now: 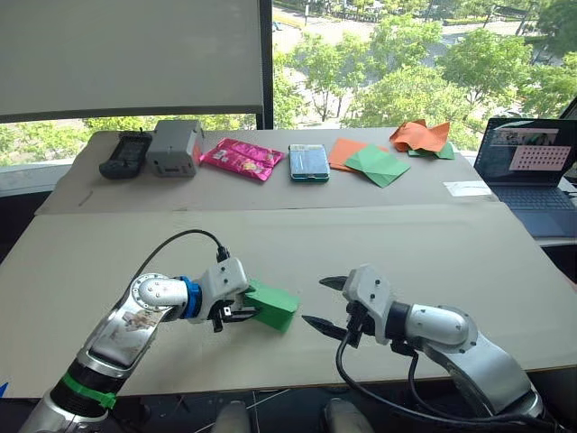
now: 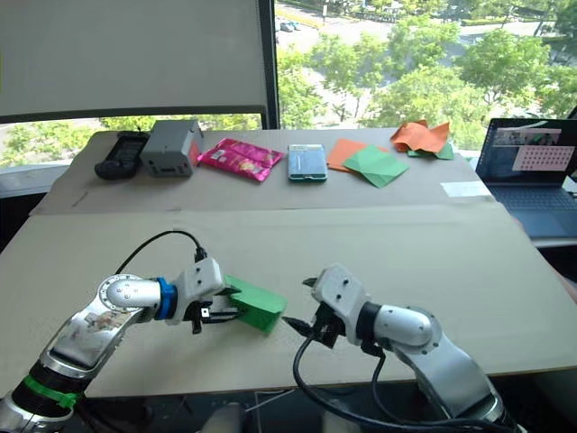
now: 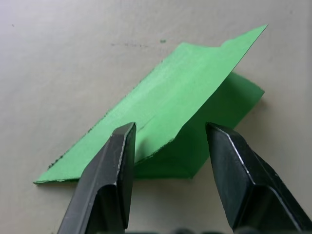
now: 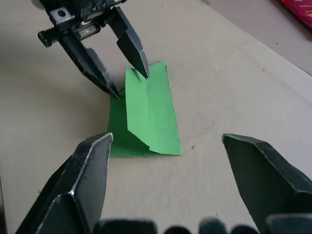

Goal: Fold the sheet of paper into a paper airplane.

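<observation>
Here we are mid-fold: the paper (image 1: pixel 271 305) lies part-folded on the counter (image 1: pixel 406 244), one flap raised. Our left end effector (image 4: pixel 127 83) straddles that flap, spread; the right end effector (image 1: pixel 326 305) waits nearby, wide. Next, we judge, the flap needs pressing flat.

The sheet of paper (image 1: pixel 270 306) is set near the front edge of the table (image 1: pixel 297 248), between the left gripper (image 1: pixel 236 315) and the right gripper (image 1: pixel 323 304). Along the far edge, a row of objects is laid, with a laptop (image 1: pixel 532 171) at the right edge.
</observation>
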Robot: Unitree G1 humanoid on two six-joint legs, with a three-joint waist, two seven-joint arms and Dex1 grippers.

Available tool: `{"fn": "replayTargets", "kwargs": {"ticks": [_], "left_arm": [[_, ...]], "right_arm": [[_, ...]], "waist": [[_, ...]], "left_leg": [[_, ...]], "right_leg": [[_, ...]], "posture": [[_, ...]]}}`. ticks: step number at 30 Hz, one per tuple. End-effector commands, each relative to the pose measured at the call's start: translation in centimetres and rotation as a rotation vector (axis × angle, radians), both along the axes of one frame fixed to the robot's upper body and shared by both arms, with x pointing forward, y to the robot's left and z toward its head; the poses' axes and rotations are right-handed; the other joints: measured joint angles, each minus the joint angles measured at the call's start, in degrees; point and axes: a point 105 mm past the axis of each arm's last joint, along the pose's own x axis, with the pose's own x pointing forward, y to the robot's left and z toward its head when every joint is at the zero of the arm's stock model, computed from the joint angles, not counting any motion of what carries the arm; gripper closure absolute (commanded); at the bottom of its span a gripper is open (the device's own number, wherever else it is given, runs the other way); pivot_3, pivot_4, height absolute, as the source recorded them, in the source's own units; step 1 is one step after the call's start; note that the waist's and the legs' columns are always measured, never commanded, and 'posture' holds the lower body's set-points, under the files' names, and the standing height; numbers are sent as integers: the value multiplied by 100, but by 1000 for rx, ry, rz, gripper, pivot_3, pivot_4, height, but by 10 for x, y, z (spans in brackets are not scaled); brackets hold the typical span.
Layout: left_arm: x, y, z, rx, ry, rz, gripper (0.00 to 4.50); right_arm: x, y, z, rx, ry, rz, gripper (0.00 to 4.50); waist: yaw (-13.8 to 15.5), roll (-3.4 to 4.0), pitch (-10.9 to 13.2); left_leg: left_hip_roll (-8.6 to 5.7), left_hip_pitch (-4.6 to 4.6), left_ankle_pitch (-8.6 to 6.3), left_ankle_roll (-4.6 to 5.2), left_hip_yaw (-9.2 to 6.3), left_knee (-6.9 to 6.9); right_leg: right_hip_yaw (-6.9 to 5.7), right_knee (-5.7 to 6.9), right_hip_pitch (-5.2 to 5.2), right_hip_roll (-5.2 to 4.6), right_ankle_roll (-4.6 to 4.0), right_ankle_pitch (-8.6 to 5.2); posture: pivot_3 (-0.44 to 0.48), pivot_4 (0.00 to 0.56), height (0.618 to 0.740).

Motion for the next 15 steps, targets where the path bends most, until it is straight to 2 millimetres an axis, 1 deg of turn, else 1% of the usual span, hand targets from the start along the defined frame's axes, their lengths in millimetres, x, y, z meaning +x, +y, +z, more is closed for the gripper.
{"fn": "replayTargets", "kwargs": {"ticks": [1,4,6,9,12,15], "left_arm": [[-7,14,19,-58,3,1,2280],[-15,25,22,-94,55,4,2280],[-18,37,20,-108,87,16,2280],[-11,48,19,-150,96,91,2280],[-9,51,19,-201,106,129,2280],[-9,53,19,-211,113,138,2280]], "right_arm": [[3,11,-1,-68,-130,91,19],[7,19,-14,-105,-182,137,19],[14,28,-18,-106,-232,135,19],[25,35,-20,-86,-277,110,19],[29,40,-26,-87,-289,105,19],[29,44,-26,-75,-294,112,838]], "waist": [[-29,2,-1],[-49,-1,1],[-49,-2,0],[-62,-3,1],[-43,-3,0],[-44,-6,-1]], "left_leg": [[0,3,0,0,0,0],[0,4,0,-1,0,0],[0,2,0,-1,2,1],[0,2,0,0,2,1],[0,0,1,0,3,1],[0,-1,1,1,4,2]], "right_leg": [[0,0,1,0,0,0],[-1,-2,0,-1,0,0],[0,-2,2,-3,0,0],[0,-1,-2,-2,-1,0],[0,1,1,-2,-1,0],[0,3,4,-2,-1,1]], "posture": [[0,150,721],[0,150,721],[0,150,721],[0,150,721],[0,150,721],[0,150,721]]}}
